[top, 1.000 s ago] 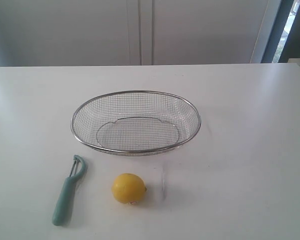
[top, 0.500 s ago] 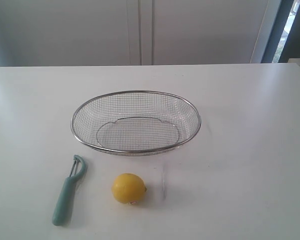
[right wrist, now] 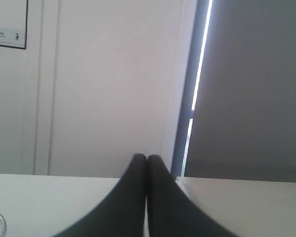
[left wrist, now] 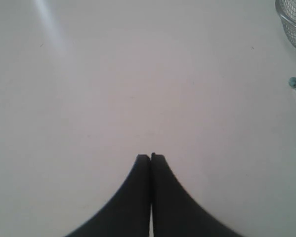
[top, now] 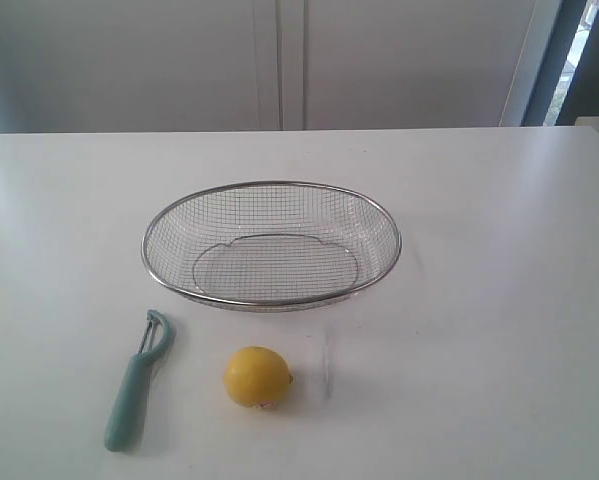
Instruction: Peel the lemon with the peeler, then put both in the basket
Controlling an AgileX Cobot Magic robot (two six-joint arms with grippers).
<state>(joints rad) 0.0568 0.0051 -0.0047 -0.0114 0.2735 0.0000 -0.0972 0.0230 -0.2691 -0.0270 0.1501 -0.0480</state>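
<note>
Table: white top (top: pixel 499 300), with all three task things lying toward its middle and near edge in the exterior view.
Basket: wire mesh oval with a steel rim (top: pixel 271 184), standing upright at mid-table, farther from the exterior camera than the other two things.
Lemon: yellow and round (top: pixel 258 377), resting on the table just in front of the basket's near rim and apart from it, with its nub pointing to the right of the exterior view.
Peeler: teal handle and metal head (top: pixel 134 390), lying flat to the left of the lemon, near it but not touching. The blade end points up toward the basket's left end and the handle runs back toward the near edge.
Left gripper: dark fingers pressed together tip to tip (left wrist: pixel 150 157), closed with only a thin seam between them. It hangs over bare table, and its own camera catches a bit of the basket rim and the peeler's head at the frame's edge, well apart from the tips.
Right gripper: closed the same way (right wrist: pixel 147 157), tips meeting, raised and aimed across the table at a pale wall (right wrist: pixel 108 89). A sliver of mesh shows in the corner of its view.
Arms: neither shows in the exterior view.
Backdrop: pale panelled wall, a small sign (right wrist: pixel 8 35) and a dark panel (right wrist: pixel 256 89) with a bright strip beside it.
</note>
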